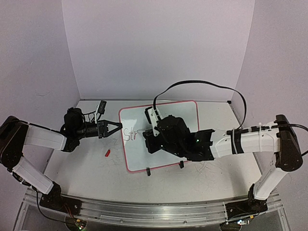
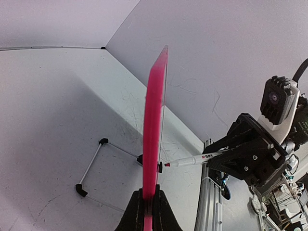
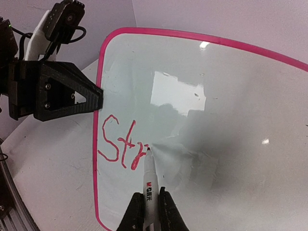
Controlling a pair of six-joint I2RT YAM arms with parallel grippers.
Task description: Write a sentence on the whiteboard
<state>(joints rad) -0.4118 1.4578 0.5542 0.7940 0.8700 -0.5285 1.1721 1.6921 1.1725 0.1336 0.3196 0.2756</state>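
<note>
The sentence [image 3: 118, 143] reads only "Str" in red, at the left end of the whiteboard [image 3: 221, 115], about mid-height. I see the whiteboard mid-table, propped up, black clip feet [image 1: 147, 172] at its near edge, red-pink rim all round. Marker [image 3: 149, 179] tip touches the board just right of the "r". My right gripper [image 3: 148, 206] is pinched narrow on the marker barrel, reaching in from the right over the board. My left gripper [image 1: 120, 126] is clamped tight on the board's left rim, level with the lettering; left wrist view shows the rim edge-on between its fingers. Small red bit [image 1: 108, 153] lies on the table [image 1: 72, 168], near-left of the board, apart from it
</note>
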